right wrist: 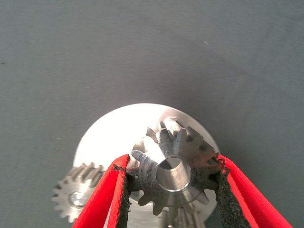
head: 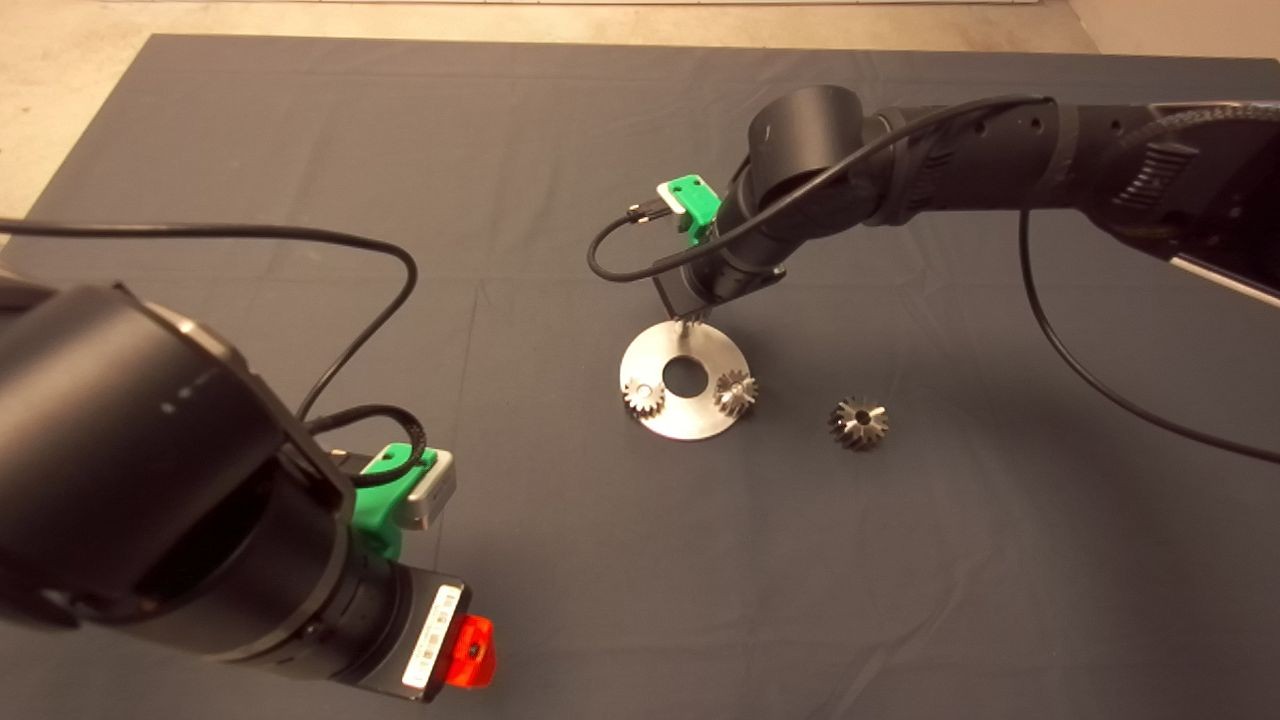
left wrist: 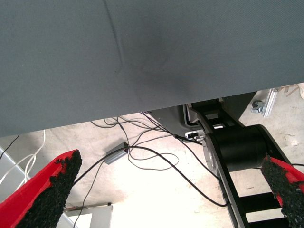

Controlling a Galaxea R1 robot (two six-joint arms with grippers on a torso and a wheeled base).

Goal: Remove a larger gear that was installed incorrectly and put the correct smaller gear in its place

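Observation:
My right gripper (right wrist: 171,183) is shut on the smaller gear (right wrist: 173,173), a steel toothed gear pinched between both black pads. It hangs over the far rim of the round steel plate (head: 690,425); I cannot tell whether it touches the plate (right wrist: 111,137). In the head view only a sliver of this gear (head: 688,321) shows under the right wrist. The larger gear (head: 858,422), wider with long flared teeth and a dark centre hole, lies on the mat to the right of the plate. My left gripper (head: 470,650) waits open at the lower left.
Two more small gears sit on the plate, one on its left side (head: 643,398) and one on its right side (head: 735,392), around a centre hole (head: 685,375). The left wrist view shows the mat's edge (left wrist: 142,111), floor cables and the robot's base.

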